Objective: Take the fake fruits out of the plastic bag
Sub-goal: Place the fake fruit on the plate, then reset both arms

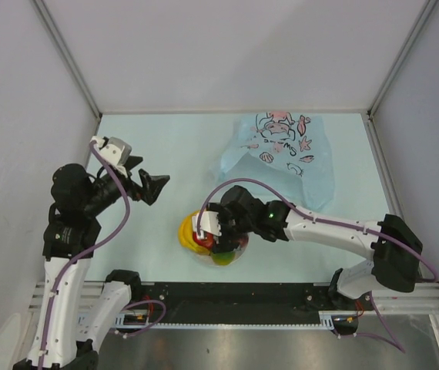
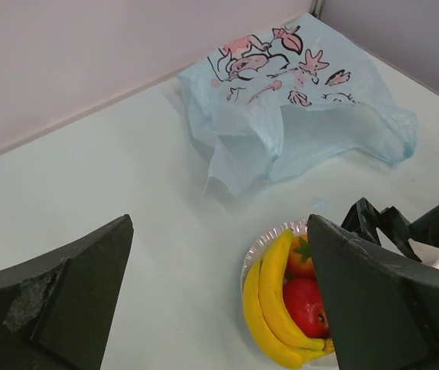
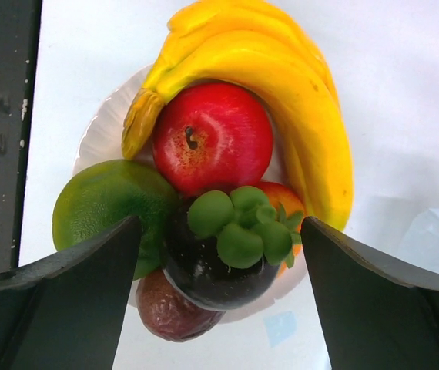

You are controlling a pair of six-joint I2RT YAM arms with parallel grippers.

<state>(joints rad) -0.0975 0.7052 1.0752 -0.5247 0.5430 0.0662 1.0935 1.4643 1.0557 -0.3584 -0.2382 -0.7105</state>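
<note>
The fake fruits lie piled on a white plate (image 3: 104,127) near the table's front edge: a yellow banana (image 3: 296,85), a red apple (image 3: 212,139), a green round one (image 3: 100,204), an orange-red fruit (image 3: 281,196), a dark purple one with a green cap (image 3: 212,262) and a brownish-purple one (image 3: 165,312). My right gripper (image 3: 219,285) hangs just above the pile, open, its jaws either side of the dark purple fruit with gaps. The plastic bag (image 1: 281,154) lies crumpled at the back, just right of centre. My left gripper (image 1: 154,187) hovers open, left of the plate.
The table is boxed in by grey walls with metal corner posts (image 1: 65,58). The right arm (image 1: 335,227) reaches leftwards across the near part of the table to the plate. A black rail (image 1: 242,312) runs along the front edge.
</note>
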